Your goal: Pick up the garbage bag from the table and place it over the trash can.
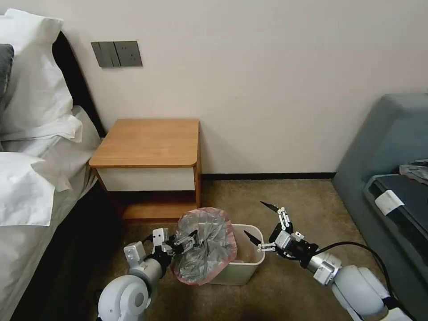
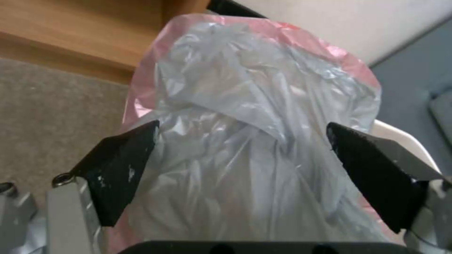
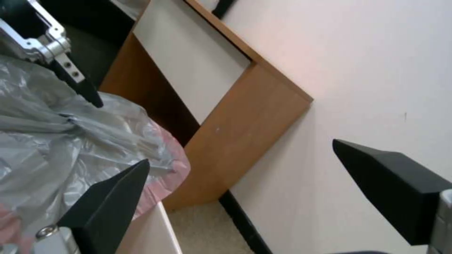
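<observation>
The garbage bag (image 1: pixel 206 246) is crinkled grey plastic with a pink edge. It stands bunched over the left part of the beige trash can (image 1: pixel 243 267), on the carpet in front of the table (image 1: pixel 151 140). My left gripper (image 1: pixel 186 243) is open, and the bag (image 2: pixel 245 141) bulges between its spread fingers (image 2: pixel 125 165). My right gripper (image 1: pixel 255 219) is open over the can's right side, just clear of the bag (image 3: pixel 70 141). Part of the can's rim (image 2: pixel 400 134) shows past the bag. The tabletop is bare.
A bed with white pillows (image 1: pixel 31 133) runs along the left, close to the left arm. A grey sofa (image 1: pixel 388 147) with a dark case on it stands at the right. The wall is behind the table, and brown carpet (image 1: pixel 303 200) lies between the table and the sofa.
</observation>
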{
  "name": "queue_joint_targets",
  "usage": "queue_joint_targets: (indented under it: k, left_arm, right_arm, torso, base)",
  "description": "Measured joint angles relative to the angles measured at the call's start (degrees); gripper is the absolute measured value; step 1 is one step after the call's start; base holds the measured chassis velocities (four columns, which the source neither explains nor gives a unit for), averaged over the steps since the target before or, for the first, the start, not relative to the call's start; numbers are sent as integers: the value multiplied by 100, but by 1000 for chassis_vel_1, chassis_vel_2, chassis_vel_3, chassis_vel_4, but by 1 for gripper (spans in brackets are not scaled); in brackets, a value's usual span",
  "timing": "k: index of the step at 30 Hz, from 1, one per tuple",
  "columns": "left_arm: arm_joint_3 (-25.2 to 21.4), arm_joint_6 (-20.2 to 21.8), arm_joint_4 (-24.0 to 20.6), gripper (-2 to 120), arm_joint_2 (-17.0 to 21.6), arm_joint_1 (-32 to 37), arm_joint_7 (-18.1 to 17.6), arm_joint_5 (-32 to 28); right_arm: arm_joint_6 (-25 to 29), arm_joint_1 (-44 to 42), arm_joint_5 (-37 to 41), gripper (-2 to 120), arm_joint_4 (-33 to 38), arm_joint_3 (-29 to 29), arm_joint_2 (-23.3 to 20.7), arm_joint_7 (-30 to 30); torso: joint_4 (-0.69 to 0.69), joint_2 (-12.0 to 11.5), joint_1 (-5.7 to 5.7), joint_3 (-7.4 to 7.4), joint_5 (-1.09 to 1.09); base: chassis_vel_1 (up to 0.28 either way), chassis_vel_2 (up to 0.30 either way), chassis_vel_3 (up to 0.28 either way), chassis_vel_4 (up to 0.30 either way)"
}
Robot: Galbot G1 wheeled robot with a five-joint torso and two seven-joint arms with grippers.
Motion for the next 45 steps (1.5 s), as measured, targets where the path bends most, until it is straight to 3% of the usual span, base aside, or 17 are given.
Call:
queue_joint_targets:
  k: [3,9,12,25,31,33,40,44,45]
  left_arm:
    - [-23,118,49,89,12,-87,74,2]
    - [-46,288,260,71,50,-272,228,299]
    - [-32,408,327,70,66,-310,301,397]
    - [118,441,408,22,93,-352,461,918]
    - [141,410,392,5,68,-269,431,1087]
    - [142,378,377,5,65,-250,389,1113]
    - [167,-162,237,5,78,-44,112,1197]
    - [145,-1518,124,5,146,187,134,1248]
    - [145,-1518,124,5,146,187,134,1248]
  right_arm:
    - [12,-29,-5,100,7,1,7,0]
    - [74,-87,-22,100,8,14,49,-1]
    - [91,-100,-30,100,8,14,68,-12]
    - [149,-159,-89,100,10,15,140,-34]
    - [159,-160,-118,100,10,-5,169,-35]
    - [159,-157,-123,100,12,-11,171,-35]
    - [110,-149,1,100,83,-111,184,122]
    - [-681,-100,1362,100,495,-870,159,1129]
    - [-681,-100,1362,100,495,-870,159,1129]
  torso:
    - [0,0,0,0,0]
    - [0,0,0,0,0]
    - [0,0,0,0,0]
    - [0,0,0,0,0]
    - [0,0,0,-1,0]
    - [0,0,0,-1,0]
    - [0,0,0,-1,-1]
    - [0,0,0,0,-1]
    - [0,0,0,0,-1]
  base:
    - [0,0,0,0]
    - [0,0,0,0]
    - [0,0,0,0]
    - [0,0,0,0]
    - [0,0,0,0]
    - [0,0,0,0]
    - [0,0,0,0]
    - [0,0,0,0]
    - [0,0,0,0]
